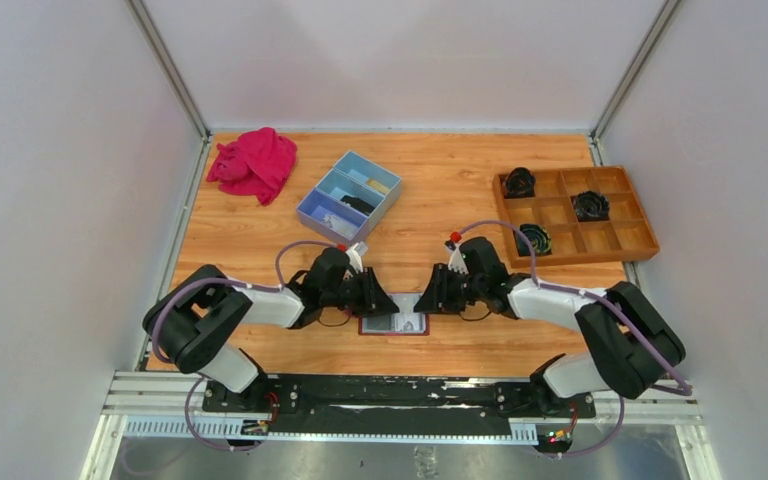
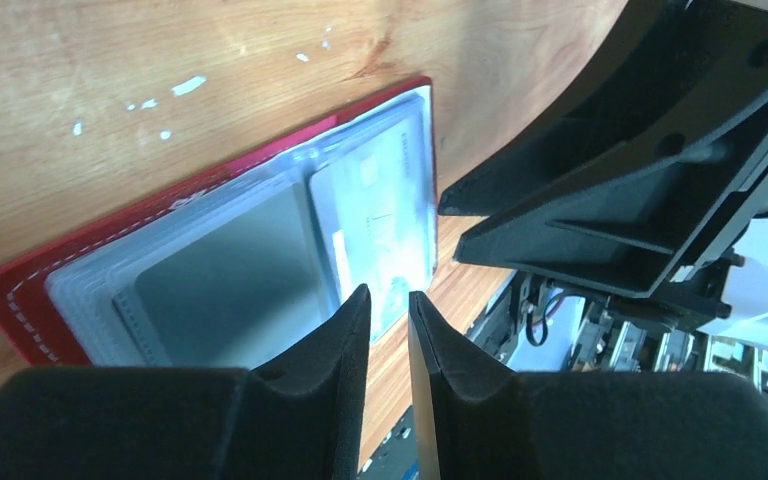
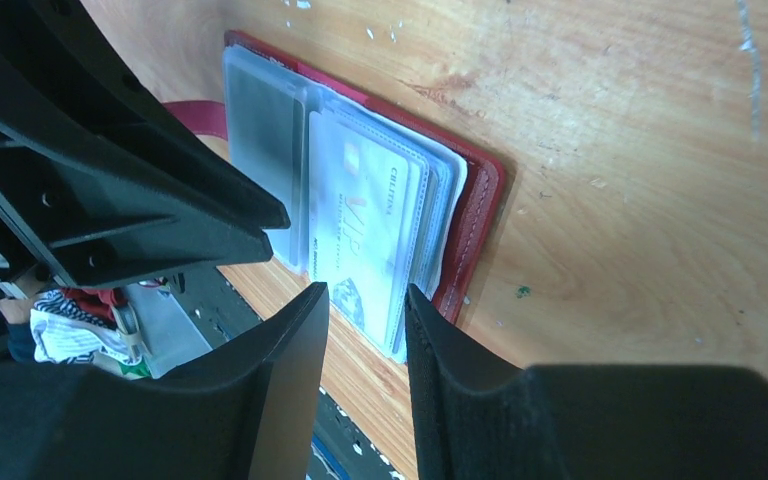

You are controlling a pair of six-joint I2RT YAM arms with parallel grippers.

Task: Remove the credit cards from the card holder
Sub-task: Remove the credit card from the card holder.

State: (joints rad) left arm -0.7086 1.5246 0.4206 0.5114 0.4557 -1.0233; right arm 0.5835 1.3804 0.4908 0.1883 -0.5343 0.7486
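Card holder: spread open, flat on the table, directly beneath both sets of tips.
Credit cards: tucked in the clear pockets, whitish top one right under the right pincer's tips.
Left pincer: fingers a narrow slit apart, nothing in it, poised at the pocket edge.
Right pincer: fingers slightly apart, pocket corner showing in the gap; contact, can't tell.

Wooden table, paint-flecked, enclosed by plain white walls at 9, 12 and 3 o'clock. Metal posts mark the far corners; aluminium rail at 6 o'clock. Light even.
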